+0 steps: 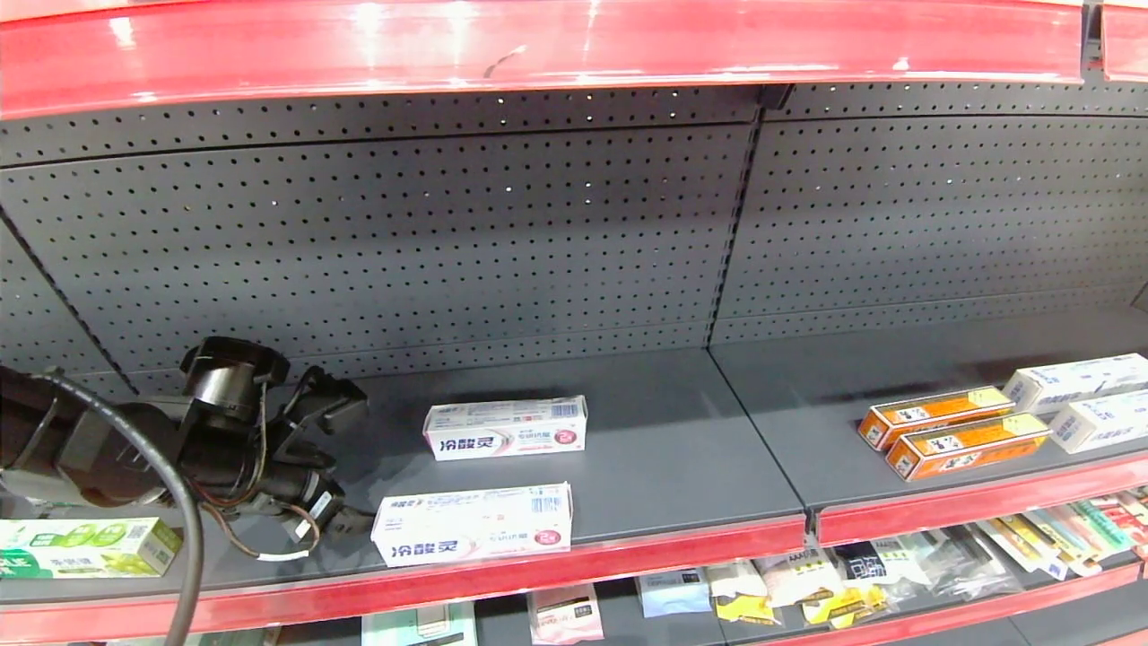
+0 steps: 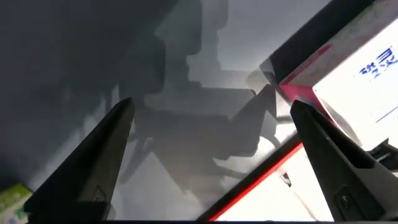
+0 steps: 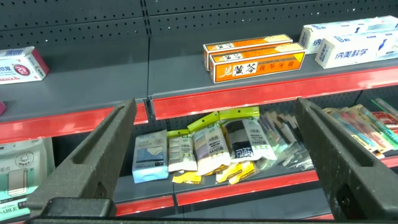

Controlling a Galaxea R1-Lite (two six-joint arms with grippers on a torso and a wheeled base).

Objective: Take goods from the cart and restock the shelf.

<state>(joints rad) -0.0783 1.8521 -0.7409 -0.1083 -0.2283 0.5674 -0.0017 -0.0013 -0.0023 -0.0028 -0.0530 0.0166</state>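
left gripper (image 1: 345,458): jaws wide, nothing held, low over the shelf (image 1: 646,449).
front toothpaste box (image 1: 473,524): just beside it, to the robot's right, at the front lip.
box axis: along the lip, one end toward the gripper.
right gripper (image 3: 217,104): wide, nothing held, off the shelf front.
nearer arm: judged left.

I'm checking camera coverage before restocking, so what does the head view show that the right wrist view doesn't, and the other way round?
The head view adds the left gripper, jaws apart above the shelf, and the green box beside it. The right wrist view adds the right gripper, jaws open, out in front of the shelving. Both share the two orange boxes, the white boxes next to them and the packets one level down.
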